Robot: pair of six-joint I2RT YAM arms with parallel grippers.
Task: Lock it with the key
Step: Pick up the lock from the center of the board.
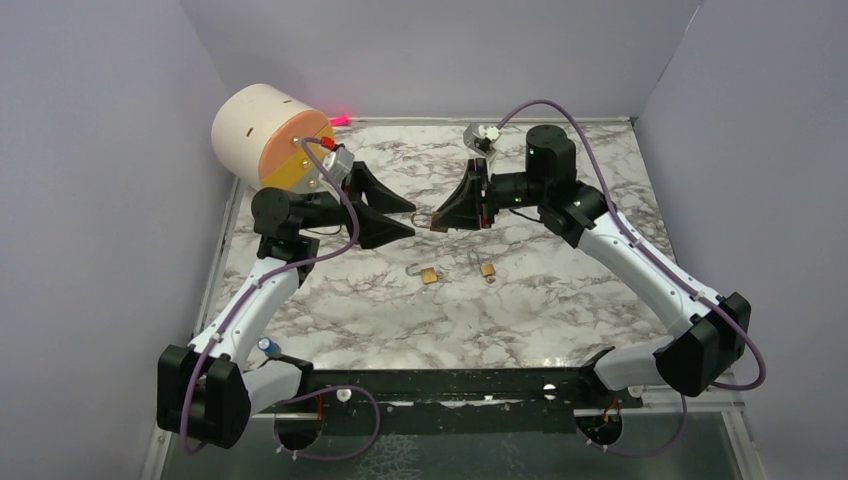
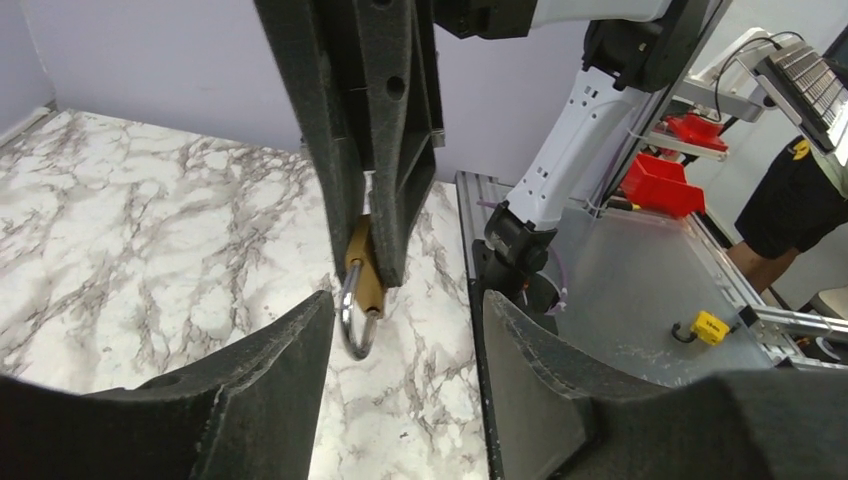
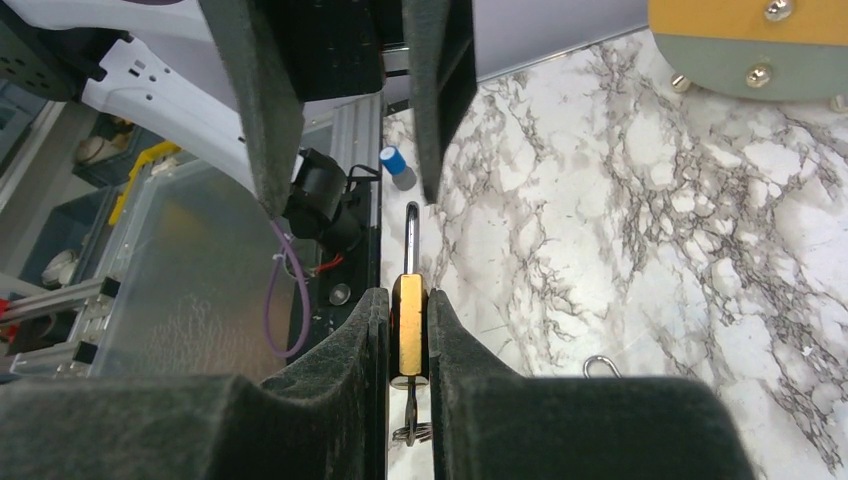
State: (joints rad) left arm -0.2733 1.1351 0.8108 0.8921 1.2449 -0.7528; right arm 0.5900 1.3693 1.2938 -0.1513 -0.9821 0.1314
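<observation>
A brass padlock (image 3: 410, 325) is clamped flat between the pads of my right gripper (image 3: 408, 295), which is shut on it. Its steel shackle (image 3: 411, 235) points away toward the left gripper. A key (image 3: 411, 405) with a wire ring sticks out of the lock's bottom, behind the fingers. In the left wrist view the padlock (image 2: 366, 275) hangs from the right fingers (image 2: 380, 150), and its shackle (image 2: 352, 325) is just off my left finger's tip. My left gripper (image 2: 407, 300) stands open with nothing between its fingers. From above, both grippers (image 1: 410, 215) (image 1: 440, 222) meet tip to tip mid-table.
Two more small brass padlocks (image 1: 428, 274) (image 1: 487, 269) lie on the marble table (image 1: 560, 300) in front of the grippers. A large cream and orange cylinder (image 1: 270, 135) stands at the back left, close behind the left arm. Purple walls enclose three sides.
</observation>
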